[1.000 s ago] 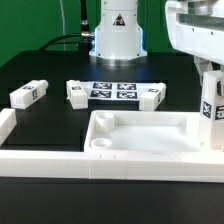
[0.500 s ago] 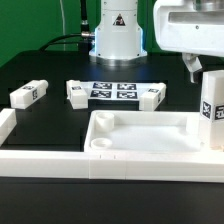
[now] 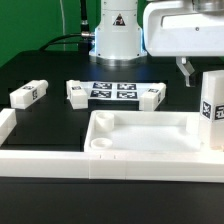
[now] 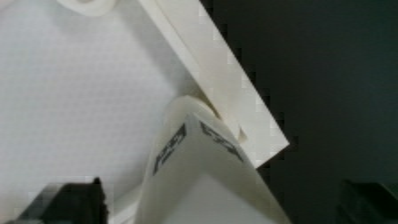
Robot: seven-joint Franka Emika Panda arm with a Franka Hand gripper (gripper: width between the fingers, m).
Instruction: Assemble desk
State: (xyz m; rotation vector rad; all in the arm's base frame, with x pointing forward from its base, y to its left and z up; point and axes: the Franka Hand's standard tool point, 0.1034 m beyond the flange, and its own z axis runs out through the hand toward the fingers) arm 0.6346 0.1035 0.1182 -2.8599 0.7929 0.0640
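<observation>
The black worktop [image 3: 50, 70] carries the desk top [image 3: 150, 165] at the near right. It lies with the rim up, and a round corner socket [image 3: 100, 146] at its near-left corner is empty. A plain border rail [image 3: 40, 165] lies just beside its near-left end. The marker board [image 3: 112, 90] lies farther back, near the centre. One leg [image 3: 210, 108] stands upright at the desk top's right end. The wrist view shows this leg [image 4: 196, 150] at the edge of the top [image 4: 71, 90], but not how deep it sits. Three loose legs lie on the worktop: one at far left [image 3: 28, 93], and one at each end of the marker board [image 3: 78, 92] [image 3: 150, 96]. The tool [image 3: 200, 74] hovers just above the standing leg with its jaws apart and empty. One finger [image 3: 185, 72] hangs beside the leg's top on the left.

Hazards:
- A sideways move before the tool rises clear may clip the leg. If the leg is only partly seated, it may tilt or fall.
- The desk top appears unclamped, so a push on it may slide it against the rail.
- The two legs beside the marker board may be nudged across it during a misaligned grasp.
</observation>
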